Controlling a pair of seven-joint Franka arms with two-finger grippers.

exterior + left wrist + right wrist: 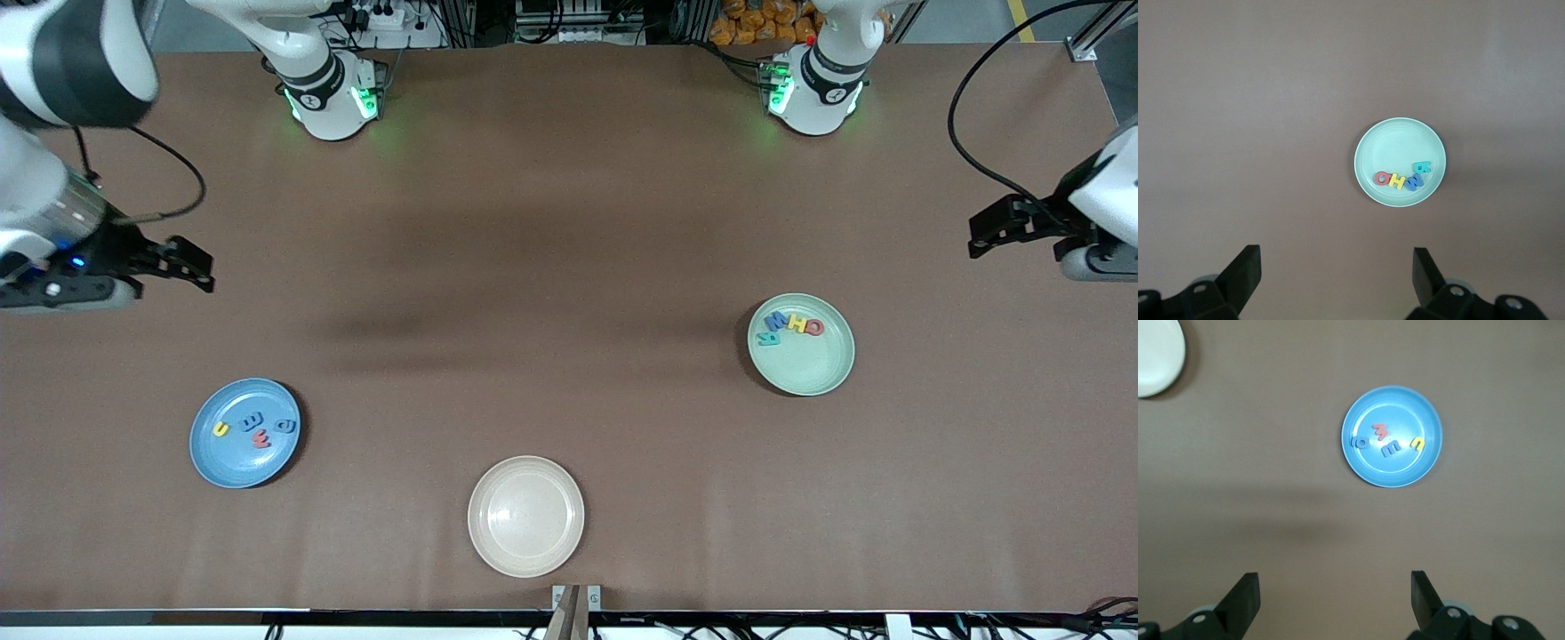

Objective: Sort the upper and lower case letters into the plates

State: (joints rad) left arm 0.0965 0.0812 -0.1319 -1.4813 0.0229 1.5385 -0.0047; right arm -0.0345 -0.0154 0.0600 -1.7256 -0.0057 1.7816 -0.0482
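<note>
The pale green plate sits toward the left arm's end of the table and holds four letters: a teal R, a blue M, a yellow H and a red ring-like letter, strung along its rim from about nine to one o'clock in the front view. The blue plate, toward the right arm's end, carries a yellow u, a blue m, a red w and a blue letter (shape unclear). A cream-white plate lies nearest the front camera. The left gripper waits over bare table, fingers apart; the right gripper likewise hangs spread and holding nothing.
</note>
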